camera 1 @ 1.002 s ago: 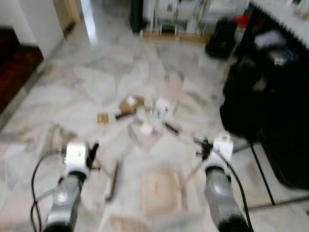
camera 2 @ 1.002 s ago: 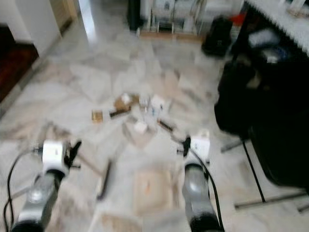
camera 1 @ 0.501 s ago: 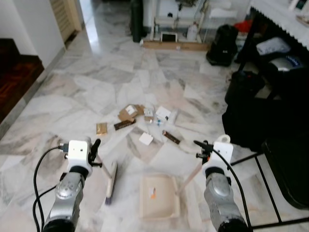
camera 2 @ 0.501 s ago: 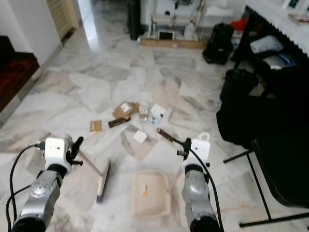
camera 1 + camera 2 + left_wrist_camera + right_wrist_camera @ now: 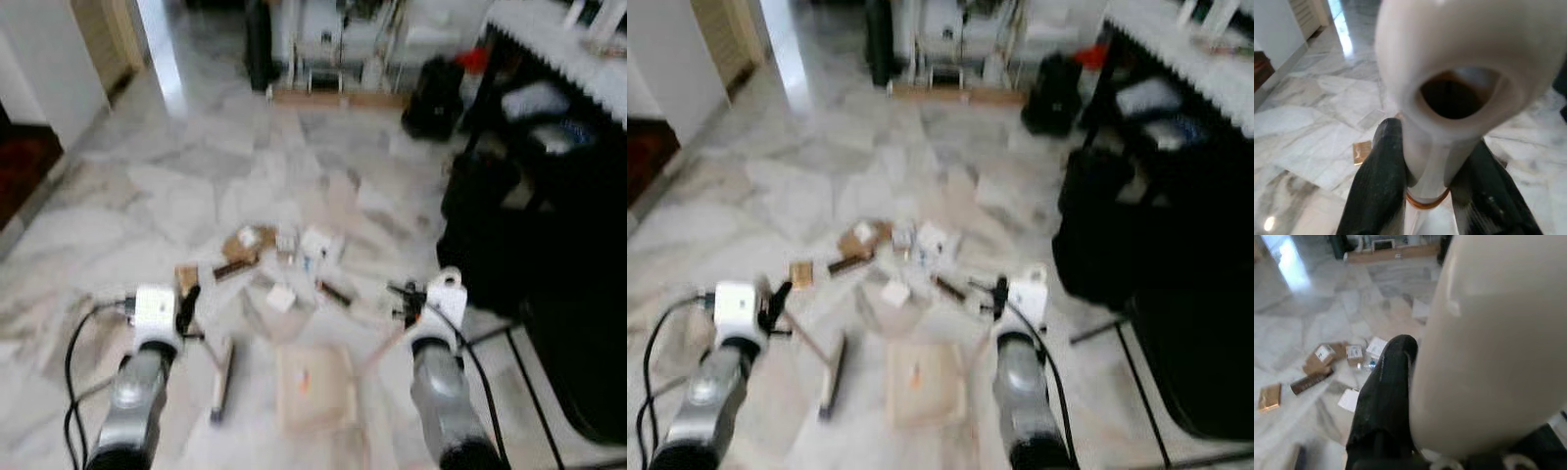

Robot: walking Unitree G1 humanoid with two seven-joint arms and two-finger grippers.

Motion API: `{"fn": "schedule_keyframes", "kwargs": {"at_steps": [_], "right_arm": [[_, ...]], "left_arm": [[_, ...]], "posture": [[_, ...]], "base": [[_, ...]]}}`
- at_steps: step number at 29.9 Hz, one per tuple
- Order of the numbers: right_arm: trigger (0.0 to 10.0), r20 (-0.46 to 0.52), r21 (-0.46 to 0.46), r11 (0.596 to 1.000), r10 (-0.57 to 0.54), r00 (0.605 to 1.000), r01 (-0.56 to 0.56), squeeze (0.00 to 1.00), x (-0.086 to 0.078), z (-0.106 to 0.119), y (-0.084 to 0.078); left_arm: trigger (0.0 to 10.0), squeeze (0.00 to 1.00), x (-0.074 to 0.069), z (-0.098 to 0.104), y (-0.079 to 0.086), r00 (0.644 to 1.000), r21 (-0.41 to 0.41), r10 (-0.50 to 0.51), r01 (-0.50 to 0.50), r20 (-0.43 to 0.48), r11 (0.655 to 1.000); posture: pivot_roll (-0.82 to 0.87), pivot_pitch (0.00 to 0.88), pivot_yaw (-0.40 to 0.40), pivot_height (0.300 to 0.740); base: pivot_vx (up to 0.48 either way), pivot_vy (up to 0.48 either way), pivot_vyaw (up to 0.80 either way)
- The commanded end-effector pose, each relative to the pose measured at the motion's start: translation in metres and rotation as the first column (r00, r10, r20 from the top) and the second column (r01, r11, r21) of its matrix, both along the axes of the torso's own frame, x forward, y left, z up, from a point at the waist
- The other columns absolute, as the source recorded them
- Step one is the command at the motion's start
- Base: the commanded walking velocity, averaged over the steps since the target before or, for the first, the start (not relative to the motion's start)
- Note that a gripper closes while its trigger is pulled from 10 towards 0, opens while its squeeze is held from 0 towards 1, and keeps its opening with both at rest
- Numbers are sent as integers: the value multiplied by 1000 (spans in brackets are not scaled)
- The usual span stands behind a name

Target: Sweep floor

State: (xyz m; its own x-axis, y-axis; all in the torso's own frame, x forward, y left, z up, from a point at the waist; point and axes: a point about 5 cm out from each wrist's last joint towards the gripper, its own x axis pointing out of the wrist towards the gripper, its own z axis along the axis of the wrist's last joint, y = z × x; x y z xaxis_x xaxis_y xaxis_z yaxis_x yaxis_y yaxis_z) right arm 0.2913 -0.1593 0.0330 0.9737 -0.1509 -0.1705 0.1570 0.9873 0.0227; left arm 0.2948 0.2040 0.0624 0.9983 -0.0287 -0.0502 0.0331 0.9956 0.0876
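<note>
A lived-in home: polished marble floor (image 5: 196, 176) with cardboard scraps (image 5: 279, 259) strewn mid-room, white wall (image 5: 49, 69) beside a sunlit doorway, black bags (image 5: 436, 98) near a table with a lace-edged cloth (image 5: 558, 44), cluttered shelving (image 5: 338, 49) along the far wall

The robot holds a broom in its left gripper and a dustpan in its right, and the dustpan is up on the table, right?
Not quite. The left gripper holds the broom and the right gripper the dustpan, but the left eye view shows the dustpan down on the floor, near the litter.
</note>
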Motion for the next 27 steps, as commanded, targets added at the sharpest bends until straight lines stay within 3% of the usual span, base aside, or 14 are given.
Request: {"fn": "schedule_keyframes", "kwargs": {"at_steps": [1, 10, 27], "right_arm": [[10000, 60, -16, 1000, 22, 998, -21, 0, 9, 14, 5], [10000, 65, -6, 1000, 27, 998, -26, 0, 9, 14, 7], [10000, 36, 30, 1000, -4, 999, 3, 0, 9, 10, 5]], "left_arm": [[10000, 0, 3, 10, 6, 999, 16, 6, -7, 45, 1000], [10000, 0, 4, 12, 7, 999, 17, 10, -10, 49, 1000], [10000, 0, 5, 12, 7, 999, 19, 7, -8, 50, 1000]], "posture": [[-7, 53, -32, 740], [-7, 59, -32, 740], [-5, 65, -29, 740]], "base": [[307, 0, 800], [308, 0, 800], [309, 0, 0]]}}
